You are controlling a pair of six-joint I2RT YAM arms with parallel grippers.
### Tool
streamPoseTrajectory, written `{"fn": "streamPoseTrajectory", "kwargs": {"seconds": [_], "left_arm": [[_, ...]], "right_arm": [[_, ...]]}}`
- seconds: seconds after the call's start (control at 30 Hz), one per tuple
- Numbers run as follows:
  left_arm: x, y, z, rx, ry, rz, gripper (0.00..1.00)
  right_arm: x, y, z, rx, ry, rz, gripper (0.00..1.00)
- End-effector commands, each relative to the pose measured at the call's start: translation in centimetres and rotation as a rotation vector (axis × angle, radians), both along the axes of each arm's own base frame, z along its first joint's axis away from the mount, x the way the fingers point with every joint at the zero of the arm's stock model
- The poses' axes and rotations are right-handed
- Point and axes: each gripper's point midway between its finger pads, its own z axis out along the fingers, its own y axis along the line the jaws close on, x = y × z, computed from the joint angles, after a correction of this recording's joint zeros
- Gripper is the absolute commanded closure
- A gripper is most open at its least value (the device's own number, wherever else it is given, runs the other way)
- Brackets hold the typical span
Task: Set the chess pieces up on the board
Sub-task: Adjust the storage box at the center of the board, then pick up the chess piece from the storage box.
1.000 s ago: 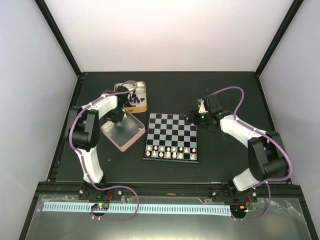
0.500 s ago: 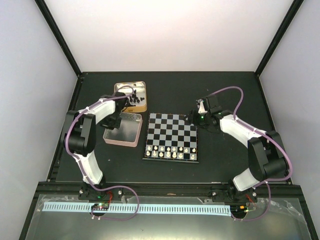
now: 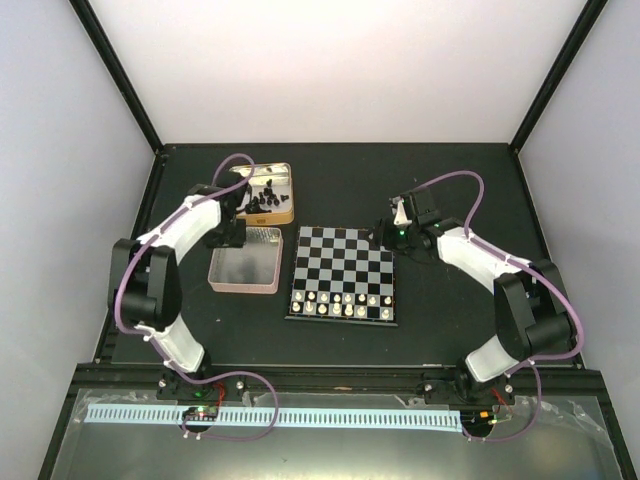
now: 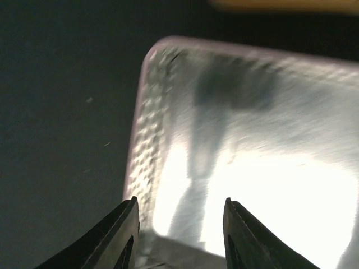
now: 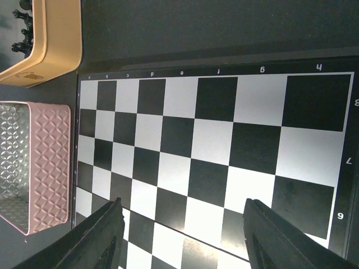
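view note: clock directions are read in the top view, 12 = away from the arm bases
left gripper (image 4: 180, 204): jaws parted, nothing between them; hangs over the floor of the pink tin (image 4: 147, 140), near its corner
pink tin contents: none seen in the wrist view
right gripper (image 5: 182, 203): jaws wide, holding nothing; hovers over the 3 o'clock side of the board (image 3: 345, 250)
white pieces (image 3: 340, 300): standing on the board's two 6 o'clock rows, which look filled
far rows: the two 12 o'clock rows are bare
black pieces (image 3: 265, 197): clustered in the gold tin (image 3: 285, 214), off the board at its 10 o'clock corner
key relation: the black pieces lie at about 1 o'clock from the left gripper; the gold tin is just beyond the pink tin's far edge
nearer arm: left; the right gripper is well apart from the gold tin, which lies toward its 9-10 o'clock past the board's far edge
piece axis: upright for the white pieces on the board; cannot tell for the black ones in the gold tin, they are too small and clustered to see upright or lying
step in hand (judgement): whites done, blacks not yet started
next move needs (judgement): left gripper goes from the pink tin toward 1 o'clock, drops into the gold tin, singles out one black piece from the cluster
risk (judgement): pieces touch each other, so the jaws may catch two or nudge the tin
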Motion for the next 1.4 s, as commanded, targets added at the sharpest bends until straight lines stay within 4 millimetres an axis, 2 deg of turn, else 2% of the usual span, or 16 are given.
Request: {"fn": "streamPoseTrajectory", "kwargs": {"seconds": [0.0,0.13,0.27,0.37,0.5,0.8,1.1,1.23,1.37], "left_arm": [[4.4,-4.7,4.1,-0.309,-0.242,0.064,0.57],[6.5,-8.8,3.4,-0.577,-0.304,0.147,0.6],[7.0,-11.5,1.0,-0.773,-0.285,0.29,0.67],[7.1,-12.0,-0.9,-0.822,-0.297,0.377,0.65],[6.9,-11.4,-3.1,-0.771,-0.255,0.452,0.65],[6.9,-11.7,-4.3,-0.824,-0.269,0.551,0.62],[6.2,-12.1,-5.6,-0.91,-0.263,0.716,0.73],[7.2,-12.3,-5.8,-0.933,-0.274,0.723,0.77],[7.3,-12.4,-6.6,-0.931,-0.26,0.739,0.85]], "right_arm": [[0.4,0.2,0.3,0.011,-0.01,-0.018,0.41],[0.5,0.3,-0.2,0.018,0.012,-0.032,0.42],[0.6,0.3,-0.3,0.02,0.017,-0.04,0.43],[0.6,0.3,-0.1,0.021,0.016,-0.047,0.43],[0.5,0.2,-0.2,0.017,0.023,-0.048,0.43],[0.4,0.0,-0.6,0.006,0.032,-0.056,0.44],[0.2,-0.2,-0.6,0.001,0.034,-0.06,0.44],[0.2,-0.1,-0.5,0.004,0.032,-0.059,0.44],[0.2,-0.2,-0.4,0.004,0.028,-0.059,0.44]]}}
